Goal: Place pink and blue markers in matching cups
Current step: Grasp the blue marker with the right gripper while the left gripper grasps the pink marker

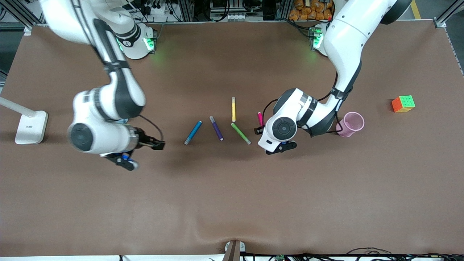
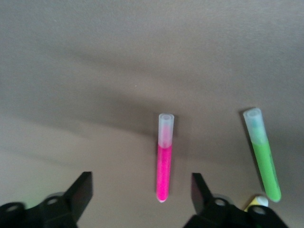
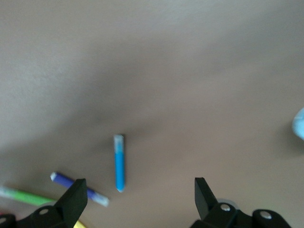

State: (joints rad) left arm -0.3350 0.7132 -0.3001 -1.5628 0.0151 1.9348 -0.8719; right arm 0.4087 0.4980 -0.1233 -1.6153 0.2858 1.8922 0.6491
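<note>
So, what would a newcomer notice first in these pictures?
Five markers lie mid-table; the pink marker lies below the open left claw. The open right claw hangs near the blue marker. A pink cup stands toward the left arm's end.

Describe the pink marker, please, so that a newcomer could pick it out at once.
Five markers lie mid-table. The pink marker lies at the row's end toward the left arm, partly under the left gripper, whose jaws are open. It alone is magenta; beside it lies the green marker.
</note>
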